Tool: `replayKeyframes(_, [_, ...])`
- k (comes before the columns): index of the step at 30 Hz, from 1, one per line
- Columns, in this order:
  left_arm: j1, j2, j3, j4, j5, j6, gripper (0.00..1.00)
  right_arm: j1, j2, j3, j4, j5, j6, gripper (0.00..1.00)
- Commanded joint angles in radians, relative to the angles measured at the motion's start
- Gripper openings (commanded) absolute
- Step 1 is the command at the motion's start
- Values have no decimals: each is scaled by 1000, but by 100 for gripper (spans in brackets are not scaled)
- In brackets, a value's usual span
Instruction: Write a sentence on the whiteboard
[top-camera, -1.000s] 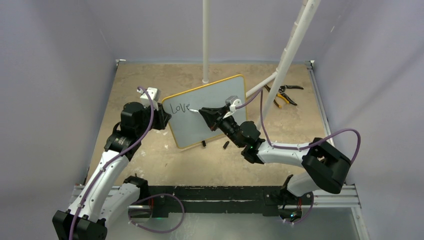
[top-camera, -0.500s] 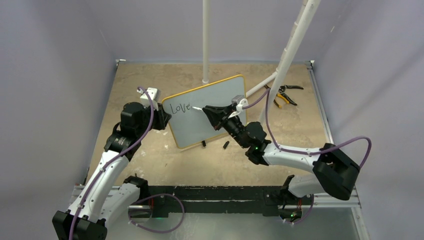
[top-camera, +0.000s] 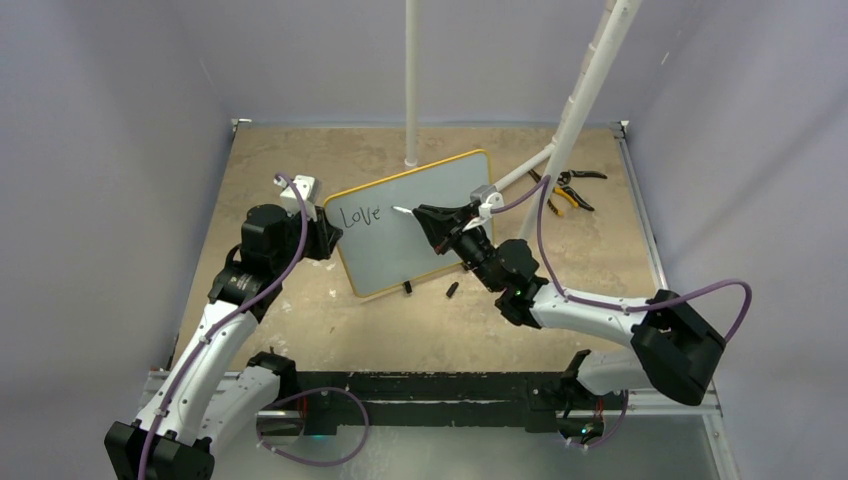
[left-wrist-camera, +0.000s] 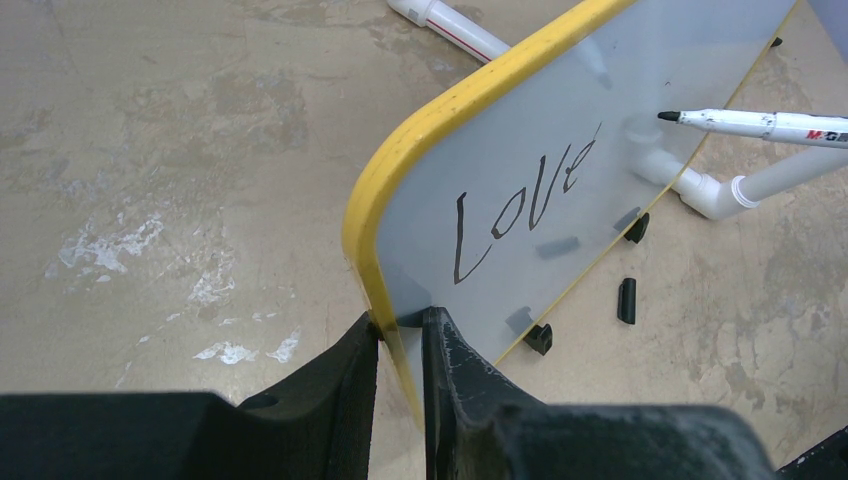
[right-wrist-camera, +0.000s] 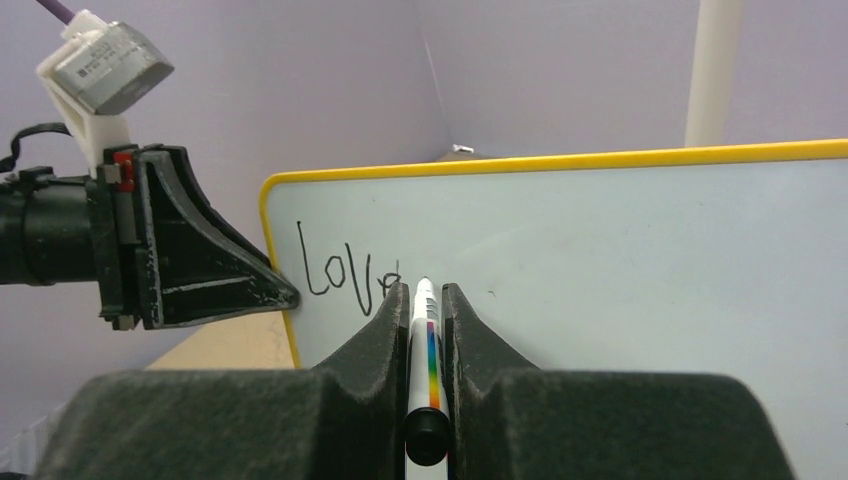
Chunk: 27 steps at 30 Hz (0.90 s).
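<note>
**Whiteboard (top-camera: 430, 250) standing on edge between both grippers; "Love" written, marker (left-wrist-camera: 760, 123) at its face.**

Left gripper (left-wrist-camera: 400, 320): jaws clamped on the board's yellow-framed left edge, one finger on each face, board tilted back on the table. The word "Love" sits in black just right of this gripper's fingertips, near the top-left corner. Right gripper (right-wrist-camera: 425, 295): jaws pinched together on the white marker, whose black tip pokes out ahead of the fingertips, just right of the "e"; cannot tell whether the tip touches. A black cap (top-camera: 452, 290) lies under this gripper's wrist, beside the board's lower edge. Pliers (top-camera: 565, 188) lie well beyond, further right.
</note>
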<state>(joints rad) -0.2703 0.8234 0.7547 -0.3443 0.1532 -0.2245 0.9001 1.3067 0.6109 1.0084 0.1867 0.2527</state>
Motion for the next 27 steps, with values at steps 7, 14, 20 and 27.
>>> replayKeyframes(7, [3, -7, -4, 39, -3, 14, 11, -27, 47, 38, 33, -21, 0, 0])
replayKeyframes(14, [3, -6, -5, 40, -1, 14, 11, -29, 49, 23, 25, -11, 0, 0])
replayKeyframes(20, [3, -7, -5, 41, 0, 14, 11, -29, 40, -14, 25, -5, 12, 0])
replayKeyframes(27, [3, -6, -4, 40, 0, 13, 11, -29, 40, -36, 29, 9, 33, 0])
